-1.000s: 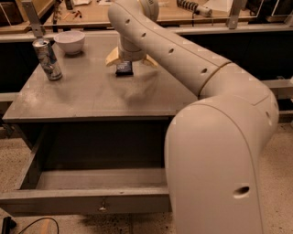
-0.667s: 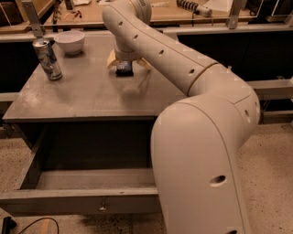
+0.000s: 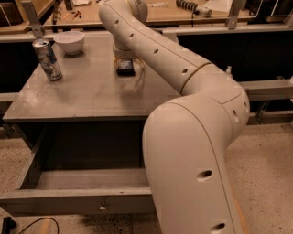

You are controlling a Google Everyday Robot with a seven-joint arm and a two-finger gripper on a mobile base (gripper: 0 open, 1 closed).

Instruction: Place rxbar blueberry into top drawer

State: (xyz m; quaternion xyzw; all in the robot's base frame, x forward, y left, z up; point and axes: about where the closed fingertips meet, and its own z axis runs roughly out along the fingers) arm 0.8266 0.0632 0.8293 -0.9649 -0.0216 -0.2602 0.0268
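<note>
The rxbar blueberry [image 3: 125, 68] is a small dark bar at the back middle of the grey table top [image 3: 87, 93]. My gripper [image 3: 124, 61] is right over it at the end of the long cream arm, which reaches in from the lower right. The gripper's body hides the top of the bar. The bar rests on the table and is not yet held. The top drawer [image 3: 68, 201] stands pulled open below the table's front edge, with its small knob [image 3: 103, 206] in the middle of the front panel. Its visible inside holds nothing, and the arm hides its right part.
A silver drink can [image 3: 48, 58] stands at the table's left. A white bowl [image 3: 69, 42] sits behind it at the back left. The arm's large elbow [image 3: 192, 164] fills the right foreground. A wooden bench with tools [image 3: 192, 9] runs behind the table.
The arm's elbow and upper links have swung left in the view. The gripper has stayed over the dark bar at the same spot on the table.
</note>
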